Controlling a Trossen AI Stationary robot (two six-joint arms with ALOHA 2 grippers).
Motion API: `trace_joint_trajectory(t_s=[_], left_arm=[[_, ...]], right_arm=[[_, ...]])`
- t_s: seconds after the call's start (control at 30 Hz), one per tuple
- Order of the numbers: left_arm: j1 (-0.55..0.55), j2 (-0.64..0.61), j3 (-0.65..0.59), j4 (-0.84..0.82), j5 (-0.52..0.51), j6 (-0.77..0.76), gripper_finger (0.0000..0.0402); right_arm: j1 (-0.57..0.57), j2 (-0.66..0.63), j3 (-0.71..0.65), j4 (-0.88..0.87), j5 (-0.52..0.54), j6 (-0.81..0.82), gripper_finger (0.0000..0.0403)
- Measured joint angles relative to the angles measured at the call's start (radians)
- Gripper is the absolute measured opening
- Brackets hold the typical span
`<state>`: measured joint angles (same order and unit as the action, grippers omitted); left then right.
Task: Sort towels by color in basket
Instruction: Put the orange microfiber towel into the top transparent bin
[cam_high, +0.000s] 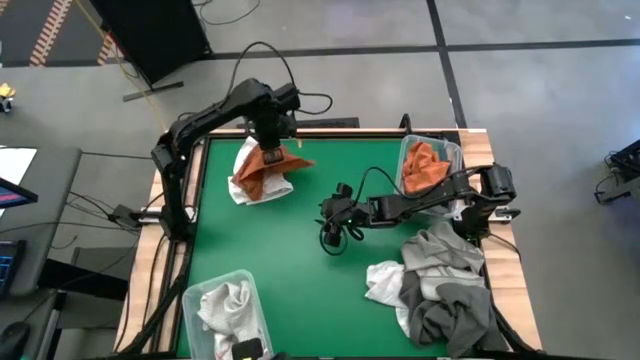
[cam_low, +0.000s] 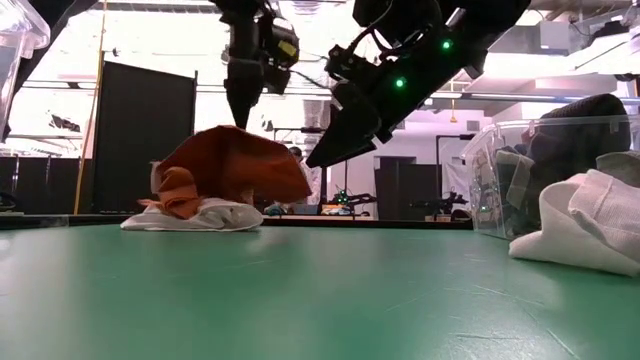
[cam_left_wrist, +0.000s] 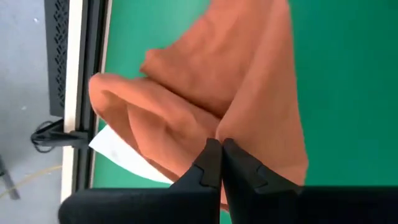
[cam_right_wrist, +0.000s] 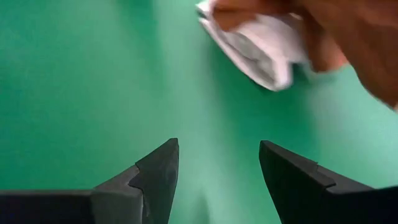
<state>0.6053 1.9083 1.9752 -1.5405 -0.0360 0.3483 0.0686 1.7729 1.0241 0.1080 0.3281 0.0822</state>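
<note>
A rust-orange towel (cam_high: 272, 166) is drawn up into a peak over a white towel (cam_high: 243, 183) at the table's far left. My left gripper (cam_high: 270, 148) is shut on it from above. The orange towel's lower folds (cam_low: 178, 197) still rest on the white towel (cam_low: 195, 215). My right gripper (cam_high: 335, 222) hovers open over bare green table near the middle, nothing between its fingers (cam_right_wrist: 158, 171). Ahead of it in the right wrist view are the white towel (cam_right_wrist: 261, 46) and the orange one (cam_right_wrist: 354, 43). A clear basket (cam_high: 456, 152) at the far right holds orange towels (cam_high: 425, 168). My left gripper pinches a raised fold of the orange towel (cam_left_wrist: 217, 124) between its two fingers, which point straight down. The cloth hangs from the fingertips (cam_low: 238, 118) like a tent. Its top is lifted and its lower part lies on the white towel.
A heap of grey and white towels (cam_high: 440, 290) lies at the near right. A second clear basket (cam_high: 192, 300) at the near left holds pale towels. The green table between the two arms is bare. The table's wooden rim (cam_high: 165, 250) runs along its edges.
</note>
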Motion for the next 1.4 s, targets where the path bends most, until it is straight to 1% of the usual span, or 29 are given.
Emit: trace_joint_trajectory(t_s=[0.1, 0.2, 0.3, 0.4, 0.57, 0.67, 0.77, 0.9, 1.1, 1.2, 1.3, 1.4], left_arm=[[-0.026, 0.0, 0.02, -0.032, -0.025, -0.006, 0.0], [-0.044, -0.002, 0.023, -0.031, -0.044, -0.017, 0.0], [-0.053, -0.003, 0.023, -0.031, -0.045, -0.021, 0.0], [-0.057, -0.004, 0.023, -0.031, -0.047, -0.023, 0.0], [-0.059, -0.004, 0.023, -0.031, -0.047, -0.044, 0.0], [-0.068, -0.004, 0.023, -0.031, -0.043, -0.059, 0.0], [-0.085, -0.004, 0.023, -0.03, -0.034, -0.075, 0.0], [-0.114, -0.004, 0.023, -0.031, -0.029, -0.101, 0.0], [-0.147, -0.004, 0.023, -0.031, -0.029, -0.132, 0.0], [-0.161, -0.004, 0.023, -0.031, -0.029, -0.142, 0.0], [-0.174, -0.004, 0.023, -0.031, -0.029, -0.153, 0.0], [-0.187, -0.004, 0.023, -0.031, -0.029, -0.154, 0.0]], right_arm=[[0.02, 0.0, 0.0, 0.042, -0.079, -0.034, 0.025], [0.051, 0.0, 0.0, 0.09, -0.198, -0.07, 0.025], [0.11, 0.001, 0.0, 0.145, -0.318, -0.094, 0.025], [0.183, 0.024, 0.0, 0.249, -0.387, -0.113, 0.025], [0.28, 0.121, 0.001, 0.475, -0.5, -0.112, 0.025], [0.306, 0.201, 0.047, 0.565, -0.587, -0.082, 0.025], [0.32, 0.283, 0.139, 0.583, -0.652, -0.05, 0.025], [0.331, 0.392, 0.285, 0.564, -0.744, -0.032, 0.025], [0.331, 0.499, 0.487, 0.491, -0.913, 0.004, 0.025], [0.337, 0.534, 0.544, 0.472, -0.976, 0.043, 0.025], [0.356, 0.552, 0.57, 0.472, -1.003, 0.079, 0.025], [0.387, 0.556, 0.582, 0.472, -1.007, 0.086, 0.025]])
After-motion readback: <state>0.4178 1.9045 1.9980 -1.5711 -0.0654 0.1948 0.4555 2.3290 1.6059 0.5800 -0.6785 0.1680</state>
